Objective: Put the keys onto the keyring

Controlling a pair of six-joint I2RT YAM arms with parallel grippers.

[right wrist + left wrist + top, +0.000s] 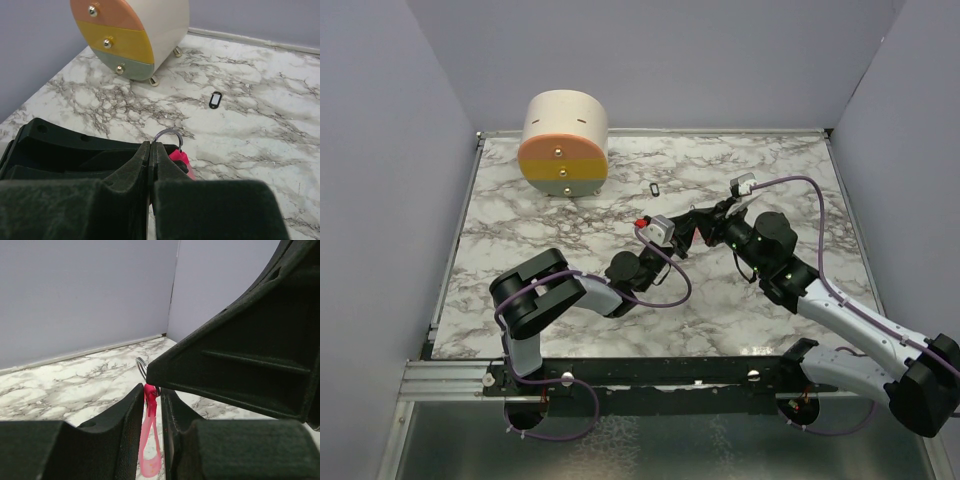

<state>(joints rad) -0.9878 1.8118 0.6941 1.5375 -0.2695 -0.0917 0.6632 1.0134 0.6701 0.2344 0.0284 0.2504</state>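
While your left jaws pinch the pink strap and your right jaws clamp its metal ring, the black tag lies apart on the table, so opposed pulls could yank the strap loose.

White marble-pattern tabletop with grey veins, boxed in on three sides by plain pale lilac-grey walls — light soft and even. Far left on the top: round cream drawer unit, three fronts peach, yellow, pale green, brass knobs, small gold feet. Metal rail along the near edge — grey textured floor below.
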